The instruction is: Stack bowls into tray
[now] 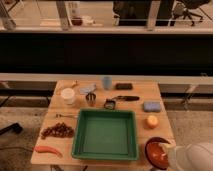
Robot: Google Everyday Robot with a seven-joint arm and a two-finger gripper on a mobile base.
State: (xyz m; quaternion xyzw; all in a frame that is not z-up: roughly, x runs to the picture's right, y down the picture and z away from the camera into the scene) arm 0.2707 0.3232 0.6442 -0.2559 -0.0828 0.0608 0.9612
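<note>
I have the gripper (165, 146) low at the front right corner of the counter (165, 131), over the bowl (154, 151), fingers spread wide. I judge that leaves room to straddle its rim. The bowl sits on the counter, just right of the tray (104, 113) — a short lift across.

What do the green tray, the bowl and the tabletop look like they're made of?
Tray: likely plastic, even matte green, moulded rounded corners. Bowl: ceramic or plastic, unclear which; reddish-orange inside, darker rim. Tabletop: looks like light wood, pale tan. The gripper is at the bowl, lower right.
</note>
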